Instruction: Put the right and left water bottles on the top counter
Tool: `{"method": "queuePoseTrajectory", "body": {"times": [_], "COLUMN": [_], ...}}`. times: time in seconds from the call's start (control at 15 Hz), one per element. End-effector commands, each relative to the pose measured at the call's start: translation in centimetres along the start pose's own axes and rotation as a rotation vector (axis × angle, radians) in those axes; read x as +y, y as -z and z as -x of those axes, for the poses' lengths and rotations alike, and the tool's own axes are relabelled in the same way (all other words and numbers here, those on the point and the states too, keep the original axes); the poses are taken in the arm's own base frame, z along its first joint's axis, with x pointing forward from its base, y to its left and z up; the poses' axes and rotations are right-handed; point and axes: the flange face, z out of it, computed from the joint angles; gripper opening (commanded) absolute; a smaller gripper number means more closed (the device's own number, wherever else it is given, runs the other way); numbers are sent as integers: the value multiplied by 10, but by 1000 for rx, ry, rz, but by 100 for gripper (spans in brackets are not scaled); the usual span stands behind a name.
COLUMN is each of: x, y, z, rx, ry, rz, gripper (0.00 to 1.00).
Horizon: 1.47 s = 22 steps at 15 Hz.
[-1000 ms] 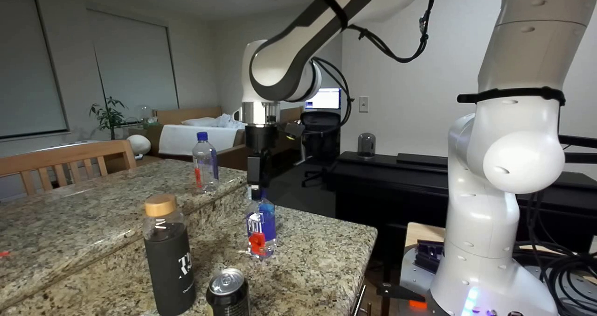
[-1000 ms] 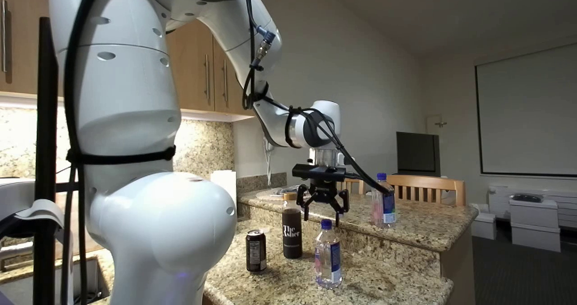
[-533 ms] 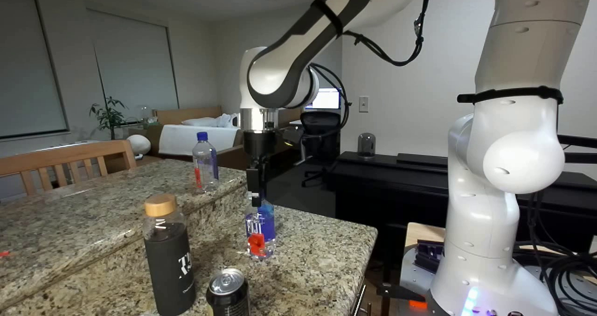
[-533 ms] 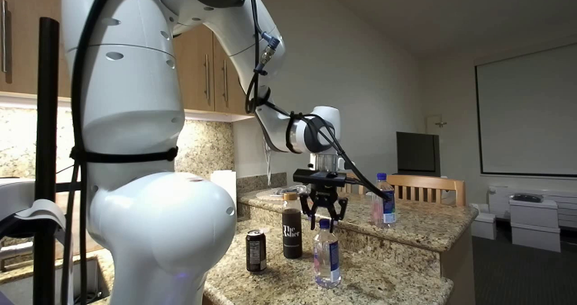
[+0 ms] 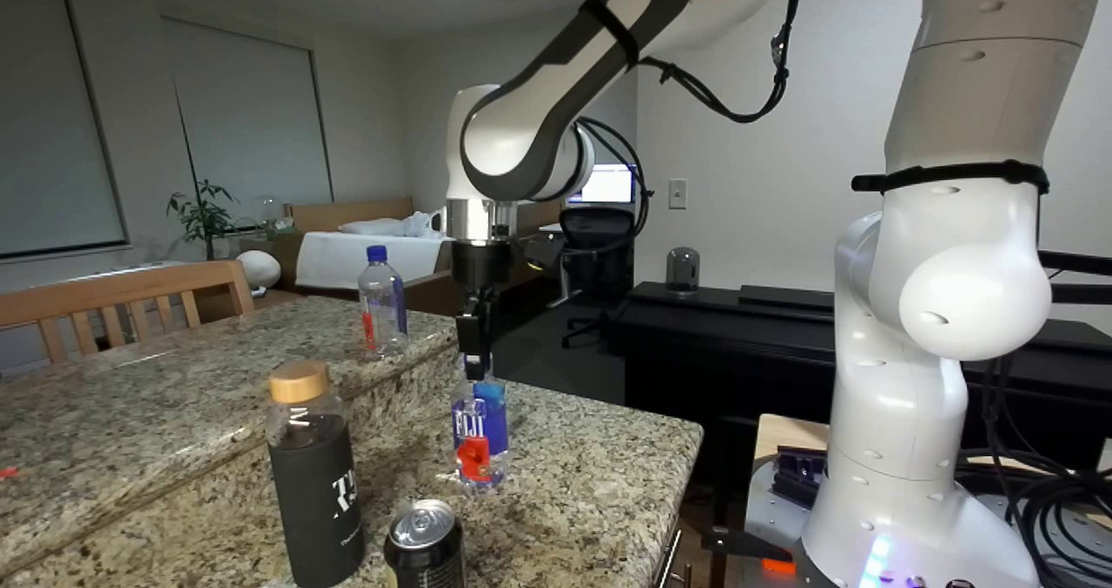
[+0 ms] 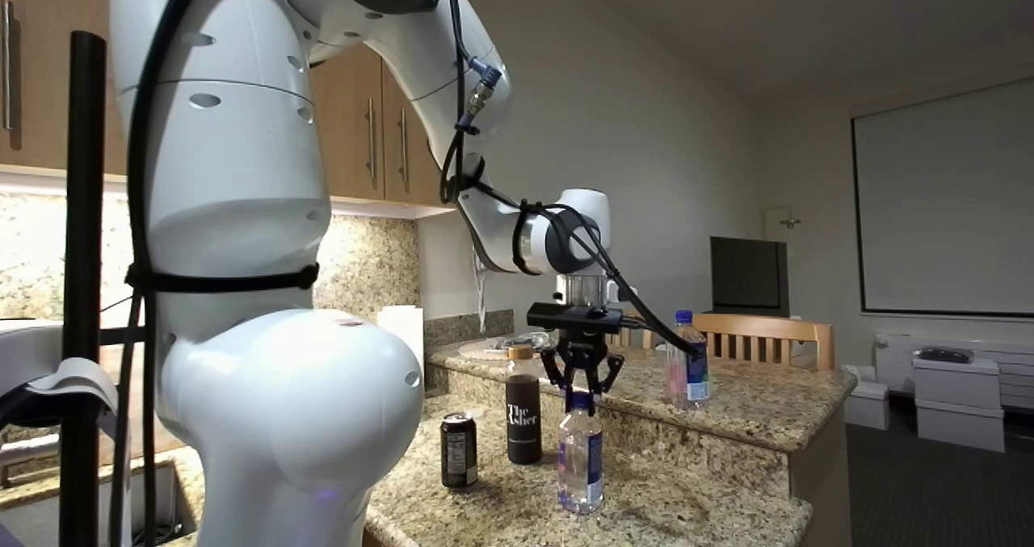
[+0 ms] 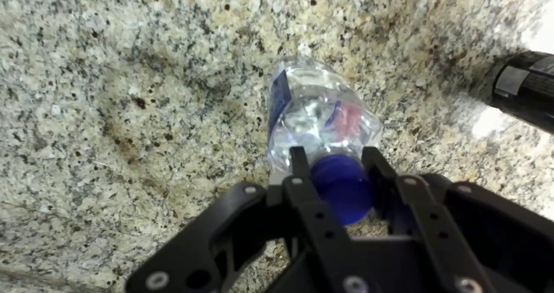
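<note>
wrist view: the claw (image 7: pixel 335 153) is clenched on the blue cap (image 7: pixel 344 189) of the lower bottle (image 7: pixel 314 111), a finger (image 7: pixel 299 163) on either side, a black can (image 7: pixel 532 91) near. in both exterior views that bottle stands on the lower slab (image 5: pixel 591 458), the can and a dark flask (image 6: pixel 523 418) upright near it; the step (image 6: pixel 695 446) to the top counter (image 5: pixel 217 345) rises next to the flask. the upper bottle (image 6: pixel 687 379) stands on the top counter, a wooden chair (image 6: pixel 775 326) behind it in an exterior view. both bottles are clear and capped; how full they are, or what the flask holds, i cannot tell.
</note>
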Motion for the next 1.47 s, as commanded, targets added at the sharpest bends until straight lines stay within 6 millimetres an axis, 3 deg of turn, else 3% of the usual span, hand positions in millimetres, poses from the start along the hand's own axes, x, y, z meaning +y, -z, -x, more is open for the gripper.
{"method": "queuePoseTrajectory", "body": {"times": [0.0, 0.33, 0.73, 1.13, 1.4], "x": [2, 7, 11, 16, 9], "y": [8, 28, 74, 130, 152], "z": [3, -4, -27, -67, -100], "rx": [17, 20, 27, 32, 20], "ry": [2, 8, 3, -37, -59], "rz": [27, 50, 46, 36, 35], "gripper": [15, 15, 15, 15, 15]}}
